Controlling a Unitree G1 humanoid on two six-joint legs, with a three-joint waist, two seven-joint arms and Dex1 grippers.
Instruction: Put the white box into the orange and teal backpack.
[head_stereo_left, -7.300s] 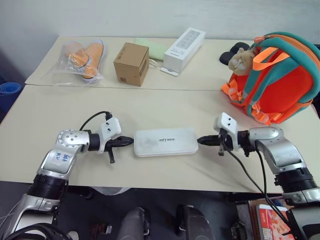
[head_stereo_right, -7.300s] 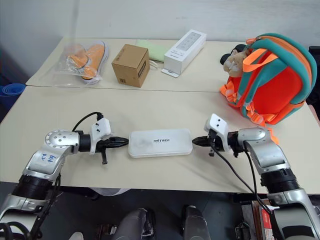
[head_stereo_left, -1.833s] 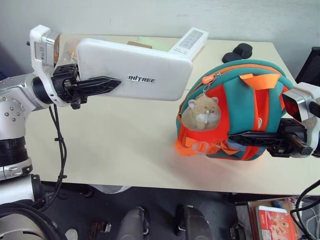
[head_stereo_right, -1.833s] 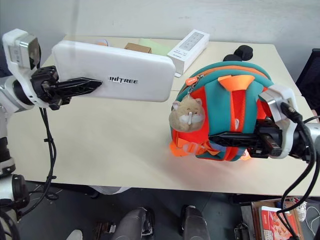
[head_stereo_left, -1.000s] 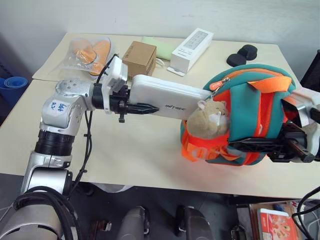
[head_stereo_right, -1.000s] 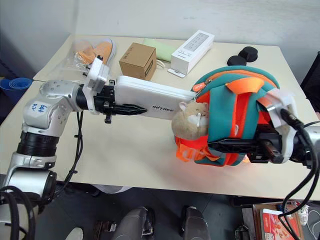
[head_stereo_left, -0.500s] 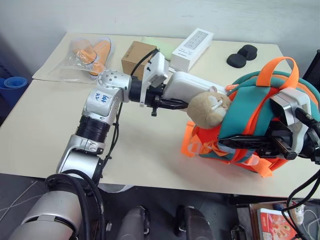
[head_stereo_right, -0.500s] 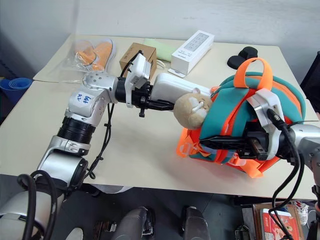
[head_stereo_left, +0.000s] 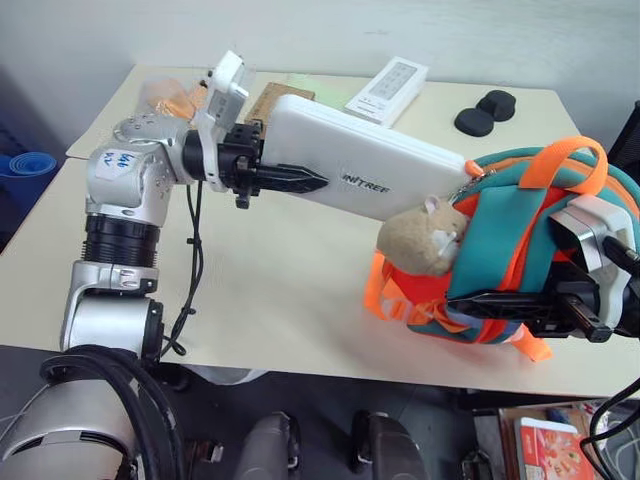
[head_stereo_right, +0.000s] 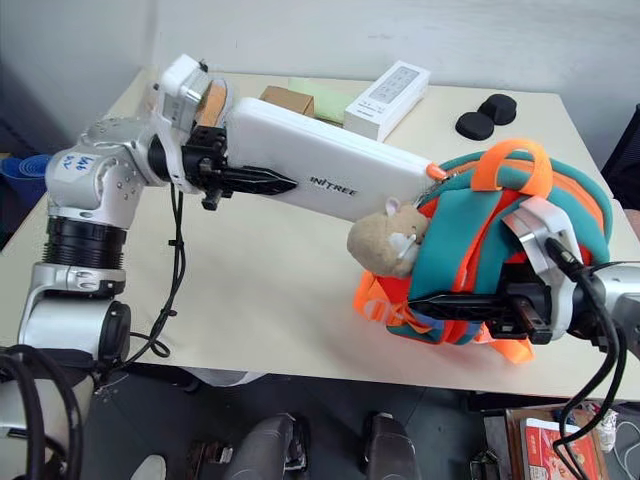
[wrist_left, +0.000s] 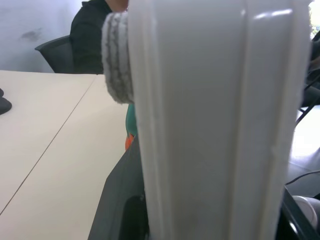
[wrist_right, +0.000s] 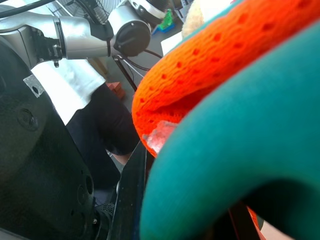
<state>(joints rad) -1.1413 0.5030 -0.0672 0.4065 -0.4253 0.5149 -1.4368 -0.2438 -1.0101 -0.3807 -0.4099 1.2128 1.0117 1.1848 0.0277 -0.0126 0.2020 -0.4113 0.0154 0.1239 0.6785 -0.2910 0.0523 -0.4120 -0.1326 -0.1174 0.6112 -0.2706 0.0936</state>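
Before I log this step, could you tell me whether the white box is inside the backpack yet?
Mostly out: the white box, held by the left gripper, has its far end at the backpack opening.

White box tilted, end entering orange-teal backpack

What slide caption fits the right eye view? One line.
Left hand feeds the white box into the orange and teal backpack gripped by the right hand.

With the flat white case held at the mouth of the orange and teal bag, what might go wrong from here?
1. The flat white box with rounded corners is gripped at one end by the left gripper; its far end could lever loose.
2. The tan plush charm hangs below the box's tip at the opening and may snag or block entry.
3. The orange and teal backpack is pinched by the right gripper; a push could shift it.
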